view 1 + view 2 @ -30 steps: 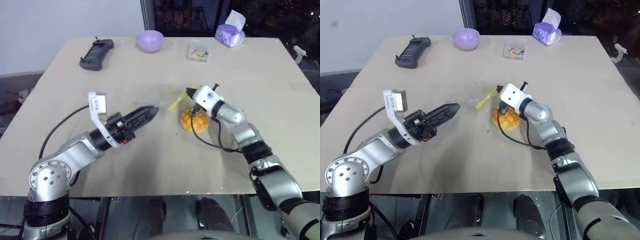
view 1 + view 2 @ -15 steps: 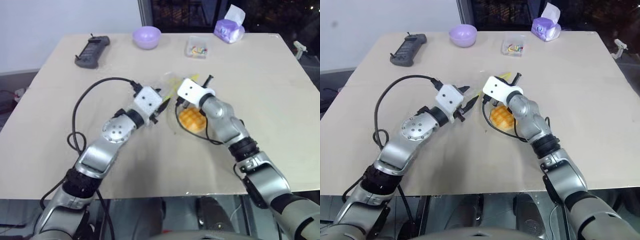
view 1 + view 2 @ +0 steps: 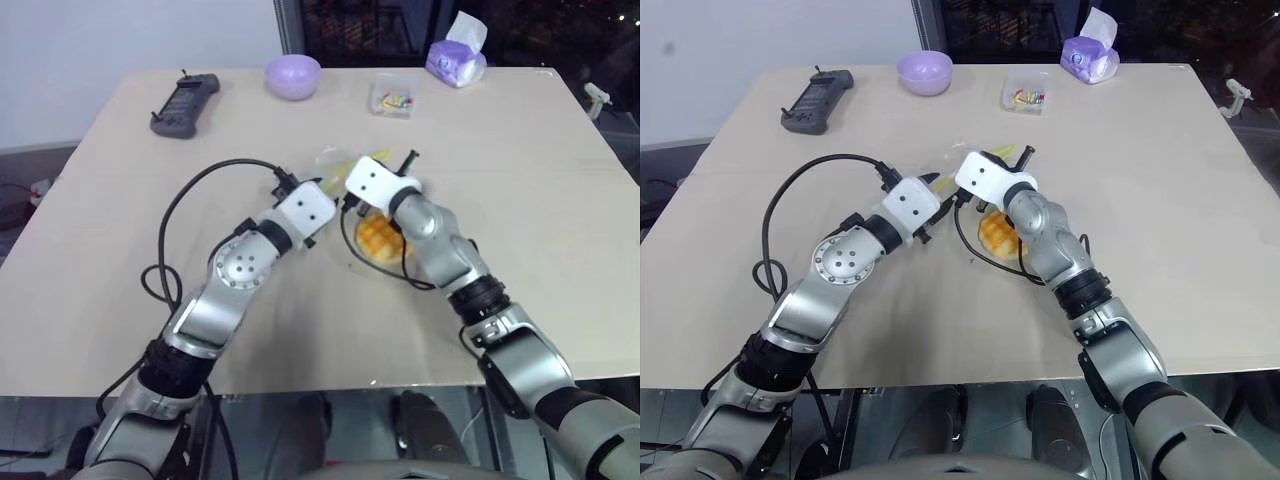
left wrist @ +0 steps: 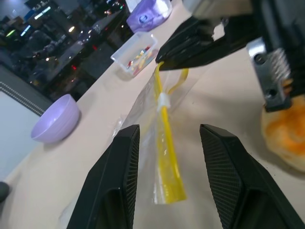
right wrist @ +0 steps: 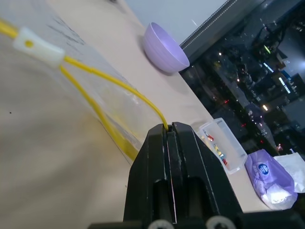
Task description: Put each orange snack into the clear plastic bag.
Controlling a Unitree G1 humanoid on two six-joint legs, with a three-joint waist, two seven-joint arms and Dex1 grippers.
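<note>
Pinching the crinkly clear plastic bag [image 4: 157,143] by its yellow mouth strip: right gripper [image 5: 168,130]. Parted around that strip: left gripper [image 4: 167,157]. Domed, grid-topped orange bun [image 3: 382,238] right of both, mid beige table [image 3: 560,180]; dark windows far behind.

tabletop [image 3: 120,220] far edge: black remote [image 3: 186,103] | lilac bowl [image 3: 293,76] | clear box [image 3: 392,100] | purple tissue pack [image 3: 456,62]

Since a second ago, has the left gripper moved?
Yes. The left gripper has swung in toward the bag and now sits open around the bag's yellow strip, which the right gripper pinches.
</note>
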